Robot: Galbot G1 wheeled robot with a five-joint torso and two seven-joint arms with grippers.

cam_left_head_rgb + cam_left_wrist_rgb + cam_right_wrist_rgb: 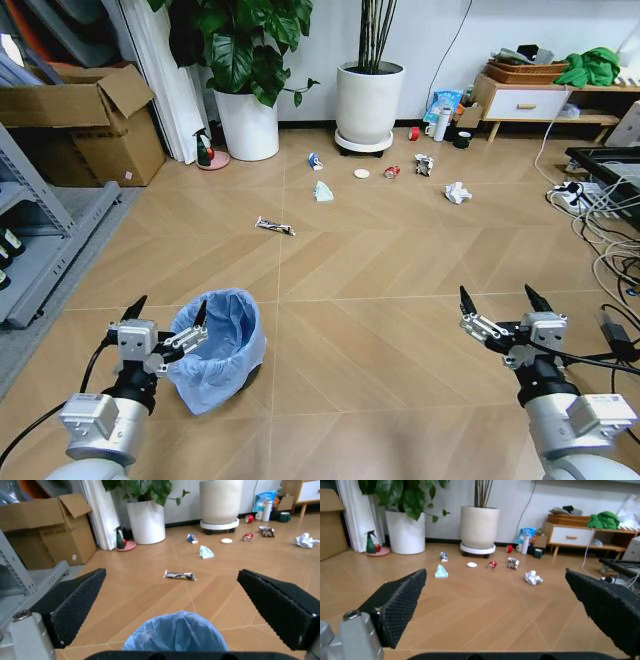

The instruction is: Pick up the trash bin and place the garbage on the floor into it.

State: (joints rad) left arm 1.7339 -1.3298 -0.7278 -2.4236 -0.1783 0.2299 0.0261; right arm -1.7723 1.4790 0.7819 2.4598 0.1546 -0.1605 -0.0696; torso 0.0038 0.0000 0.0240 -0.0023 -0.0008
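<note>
Left gripper spread wide right at the bin's 9 o'clock rim, neither finger touching the blue liner; looks light and stiff under a slippery, crinkly bag, so probably best to pinch the rim, not the loose plastic. Garbage scattered well off at 12 o'clock near the pots, mostly light, crushable bits. Right gripper also wide open, holding nothing, hovering at 3 o'clock.

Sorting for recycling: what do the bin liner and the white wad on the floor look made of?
Bin liner: thin light-blue plastic film, judging by its crinkles and slight sheen. White wad: probably paper, matte and sharply crumpled.
</note>
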